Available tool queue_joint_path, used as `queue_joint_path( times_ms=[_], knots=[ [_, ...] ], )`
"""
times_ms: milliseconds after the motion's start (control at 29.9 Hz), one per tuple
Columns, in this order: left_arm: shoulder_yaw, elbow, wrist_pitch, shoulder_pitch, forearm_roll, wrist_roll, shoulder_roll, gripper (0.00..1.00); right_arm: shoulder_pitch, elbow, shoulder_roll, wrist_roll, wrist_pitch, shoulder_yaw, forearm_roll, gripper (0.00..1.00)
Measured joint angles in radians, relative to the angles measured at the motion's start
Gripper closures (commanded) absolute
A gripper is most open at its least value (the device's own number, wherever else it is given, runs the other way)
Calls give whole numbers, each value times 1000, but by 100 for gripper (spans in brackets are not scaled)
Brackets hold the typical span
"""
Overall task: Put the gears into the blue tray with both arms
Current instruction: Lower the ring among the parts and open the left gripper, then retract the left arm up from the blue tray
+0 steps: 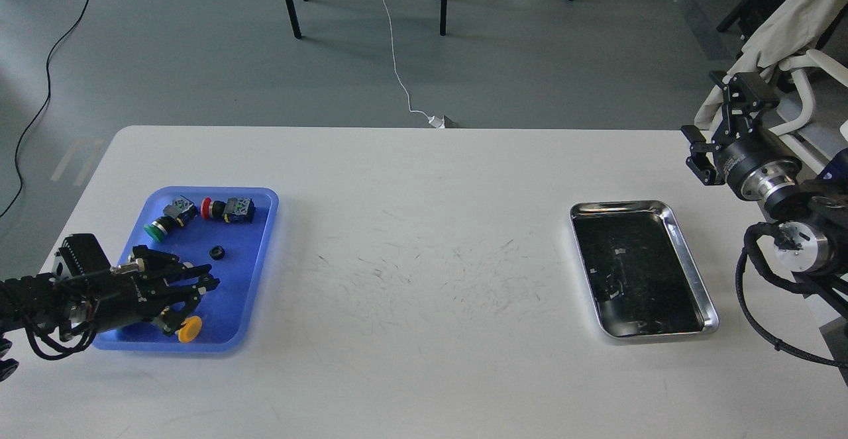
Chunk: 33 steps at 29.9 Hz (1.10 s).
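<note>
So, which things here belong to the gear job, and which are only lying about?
For the job:
- gear, in the blue tray
- left gripper, over that tray
- right gripper, off to the right

Lying about:
- green, red and yellow push-button switches
- steel tray

Blue tray (264, 240), rect. w/ rounded corners & raised rim, lay flat at desk's left side. One gear (216, 252), tiny black toothed wheel, sat flat inside tray near its middle, apart from the other items.
</note>
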State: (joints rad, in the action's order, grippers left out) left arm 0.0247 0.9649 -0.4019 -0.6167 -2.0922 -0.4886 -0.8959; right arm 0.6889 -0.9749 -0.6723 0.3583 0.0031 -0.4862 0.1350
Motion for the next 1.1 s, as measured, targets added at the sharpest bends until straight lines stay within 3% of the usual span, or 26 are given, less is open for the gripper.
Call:
queue_joint_path(
  times_ms=[535,735,903,1103],
  knots=[
    [0,-2,0,0,3,0,2,66,-1,1,-1,0,0,0,0,3],
    [2,-1,0,-2,32,0,0,57,0,0,-1,0,0,0,0,3],
    [13,1,6,-23,215,0,-19,50,0,-1,-1,0,0,0,0,3],
    [16,5,39,-122,432,0,-57,36,-2,-4,-4,0,-1,-2,0,3]
  ],
)
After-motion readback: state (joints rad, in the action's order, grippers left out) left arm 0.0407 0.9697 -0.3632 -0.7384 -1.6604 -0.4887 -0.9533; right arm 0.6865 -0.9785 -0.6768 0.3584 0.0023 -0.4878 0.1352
